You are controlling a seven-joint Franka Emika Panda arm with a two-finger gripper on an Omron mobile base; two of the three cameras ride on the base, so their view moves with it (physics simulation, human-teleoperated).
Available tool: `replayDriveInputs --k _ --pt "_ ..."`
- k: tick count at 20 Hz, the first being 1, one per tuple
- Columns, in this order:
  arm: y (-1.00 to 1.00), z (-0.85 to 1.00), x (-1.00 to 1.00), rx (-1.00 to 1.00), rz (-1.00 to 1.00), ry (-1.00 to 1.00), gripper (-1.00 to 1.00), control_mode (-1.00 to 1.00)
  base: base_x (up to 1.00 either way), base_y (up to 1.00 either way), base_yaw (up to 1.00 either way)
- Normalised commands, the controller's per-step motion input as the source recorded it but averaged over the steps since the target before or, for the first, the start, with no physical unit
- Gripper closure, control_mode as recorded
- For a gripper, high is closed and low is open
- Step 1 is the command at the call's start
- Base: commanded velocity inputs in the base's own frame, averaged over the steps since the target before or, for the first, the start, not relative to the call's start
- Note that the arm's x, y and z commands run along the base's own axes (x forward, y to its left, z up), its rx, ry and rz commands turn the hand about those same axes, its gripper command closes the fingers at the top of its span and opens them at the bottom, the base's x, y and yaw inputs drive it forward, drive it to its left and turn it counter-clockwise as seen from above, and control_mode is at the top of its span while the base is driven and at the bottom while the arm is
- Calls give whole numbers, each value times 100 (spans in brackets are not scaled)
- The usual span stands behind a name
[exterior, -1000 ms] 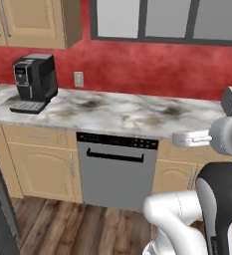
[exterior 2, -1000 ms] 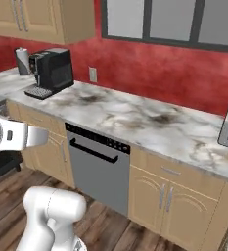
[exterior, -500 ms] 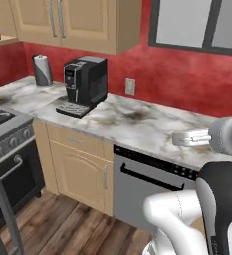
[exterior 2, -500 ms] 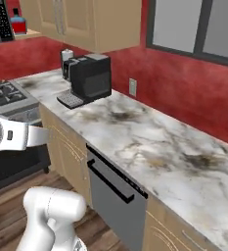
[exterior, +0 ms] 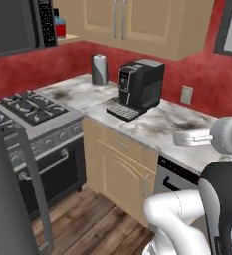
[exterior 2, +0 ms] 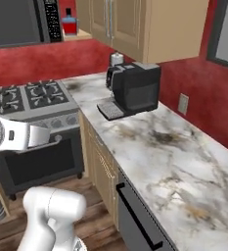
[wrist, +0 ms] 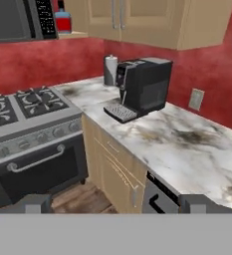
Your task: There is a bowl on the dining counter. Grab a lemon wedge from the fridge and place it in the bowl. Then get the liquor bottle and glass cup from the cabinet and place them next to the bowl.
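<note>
Liquor bottle is sitting on the open cabinet shelf just right of the microwave, top cut off by the frame edge in the hand view; in the right base view its red body, blue upper part and dark cap are showing. Whether a cup is standing beside it can't be made out. Gripper is hanging wide open, holding nothing, well short of the shelf, with just the two finger stubs poking in at the bottom of the hand view. Arm is reaching level, forearm stretched out over the wood floor in front of the stove, hand facing the coffee machine on the marbled counter.
</note>
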Motion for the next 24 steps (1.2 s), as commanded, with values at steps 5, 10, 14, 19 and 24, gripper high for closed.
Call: replayDriveInputs --k 5,10,14,19,24 --pt "0 0 0 0 0 0 -100 100 66 37 3" --pt "0 0 0 0 0 0 -100 100 75 34 0" --pt "0 0 0 0 0 0 -100 100 76 22 8" --pt "0 0 0 0 0 0 -100 100 80 0 36" --pt "0 0 0 0 0 0 -100 100 72 0 40"
